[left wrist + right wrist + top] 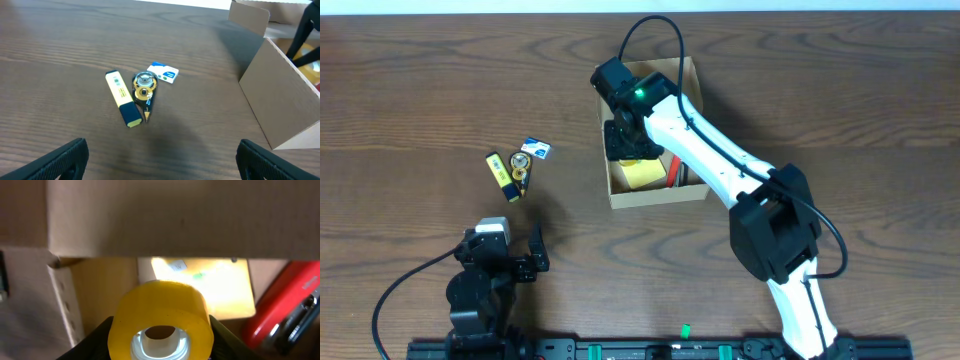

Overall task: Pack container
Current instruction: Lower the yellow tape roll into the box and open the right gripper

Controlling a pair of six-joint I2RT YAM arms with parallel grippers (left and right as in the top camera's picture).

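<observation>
The container (692,190) is an open tan cardboard box at the table's middle back; its side wall (280,95) shows in the left wrist view. My right gripper (630,140) reaches down inside it, shut on a yellow roll of tape (161,317). Below the roll lie a yellow sticky-note pad (210,287) and a red object (287,307). My left gripper (510,255) stands open near the front left with nothing between its fingers (65,160). Left of the box lie a yellow highlighter (122,98), a round correction-tape dispenser (144,86) and a small blue-and-white eraser (163,72).
The three loose items (518,165) sit close together on the dark wooden table (420,90), some way ahead of my left gripper. The right arm (720,165) crosses over the box's right half.
</observation>
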